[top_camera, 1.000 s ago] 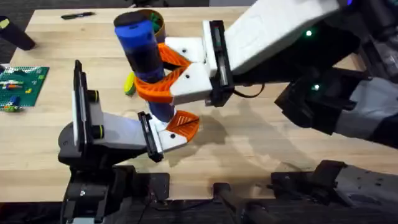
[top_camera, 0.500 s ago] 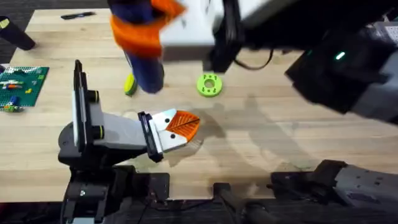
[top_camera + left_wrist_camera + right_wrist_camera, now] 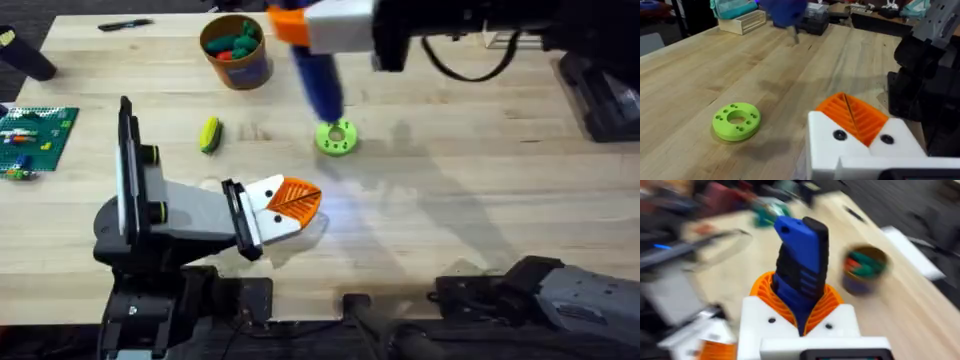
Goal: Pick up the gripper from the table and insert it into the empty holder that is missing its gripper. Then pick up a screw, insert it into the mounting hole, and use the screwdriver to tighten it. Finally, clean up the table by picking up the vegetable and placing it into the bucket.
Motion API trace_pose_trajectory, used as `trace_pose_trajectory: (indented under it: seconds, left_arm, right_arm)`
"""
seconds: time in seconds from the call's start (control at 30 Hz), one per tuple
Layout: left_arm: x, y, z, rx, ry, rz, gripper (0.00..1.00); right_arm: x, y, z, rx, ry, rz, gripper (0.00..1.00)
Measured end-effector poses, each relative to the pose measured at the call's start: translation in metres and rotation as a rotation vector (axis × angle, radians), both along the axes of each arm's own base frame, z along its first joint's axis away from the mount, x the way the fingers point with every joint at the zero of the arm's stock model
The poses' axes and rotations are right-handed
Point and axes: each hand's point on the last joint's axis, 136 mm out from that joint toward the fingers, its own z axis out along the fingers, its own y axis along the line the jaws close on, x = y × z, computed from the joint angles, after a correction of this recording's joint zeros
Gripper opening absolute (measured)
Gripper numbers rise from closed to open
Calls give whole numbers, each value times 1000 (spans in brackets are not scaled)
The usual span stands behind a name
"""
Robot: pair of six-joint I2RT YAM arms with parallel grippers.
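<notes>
My right gripper [image 3: 297,30] hangs over the far middle of the table [image 3: 450,180], shut on the blue screwdriver [image 3: 318,78]. The screwdriver points down, its tip above the green disc [image 3: 336,137]. In the right wrist view the screwdriver [image 3: 801,267] stands between the orange pads [image 3: 762,292]. My left gripper [image 3: 303,201] rests low near the front, shut, with nothing between its fingers. Its orange ribbed gripper pieces [image 3: 852,116] sit in the white holders [image 3: 825,145], each holder showing a dark screw head [image 3: 839,135]. The yellow-green vegetable [image 3: 209,134] lies on the wood beyond the left arm. The orange bucket [image 3: 237,52] stands at the back.
The bucket holds green and red toy vegetables. A green brick plate [image 3: 35,135] lies at the left edge, a black pen [image 3: 125,25] at the far left. The green disc [image 3: 736,120] lies just past my left fingertips. The wood right of the disc is bare.
The right arm has lifted the screwdriver away from the left gripper and swung it back and right, uncovering the green disc and the bucket. The left arm has stayed still.
</notes>
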Motion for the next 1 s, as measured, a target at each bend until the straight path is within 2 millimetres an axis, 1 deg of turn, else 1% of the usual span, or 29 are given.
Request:
trace_pose_trajectory:
  seconds: [0.1, 0.17, 0.23, 0.37, 0.43, 0.5, 0.53, 0.57, 0.67, 0.8, 0.83, 0.97, 1.0]
  left_arm:
    - [0, 0, 0, 0, 0, 0, 14]
    - [0, 0, 0, 0, 0, 0, 14]
    - [0, 0, 0, 0, 0, 0, 14]
    - [0, 0, 0, 0, 0, 2, 14]
    - [1, 0, 0, 1, -2, 7, 14]
    - [3, 1, 0, 3, -5, 19, 14]
    - [7, 3, 0, 6, -9, 41, 14]
    - [9, 4, 0, 8, -11, 57, 14]
    - [10, 4, 0, 8, -12, 64, 14]
    - [12, 5, 0, 10, -14, 73, 14]
    - [13, 5, 0, 10, -15, 78, 14]
    - [13, 5, 0, 10, -15, 79, 14]
    - [13, 5, 0, 10, -15, 79, 14]
  right_arm:
    - [26, -26, -22, -135, -39, -145, 8]
    - [37, -44, -37, -243, -71, -223, 8]
    - [45, -61, -50, -367, -130, -264, 8]
    - [55, -85, -68, -614, -306, -228, 8]
    - [66, -92, -73, -707, -390, -204, 8]
    - [81, -101, -83, -796, -448, -180, 8]
    - [107, -118, -109, -926, -477, -152, 8]
    - [139, -142, -134, -1031, -475, -184, 8]
    - [169, -169, -156, -1111, -468, -230, 8]
    - [198, -197, -181, -1182, -464, -266, 8]
    - [210, -207, -206, -1225, -449, -248, 8]
    - [214, -208, -243, -1266, -420, -179, 8]
    - [213, -208, -267, -1287, -389, -131, 8]
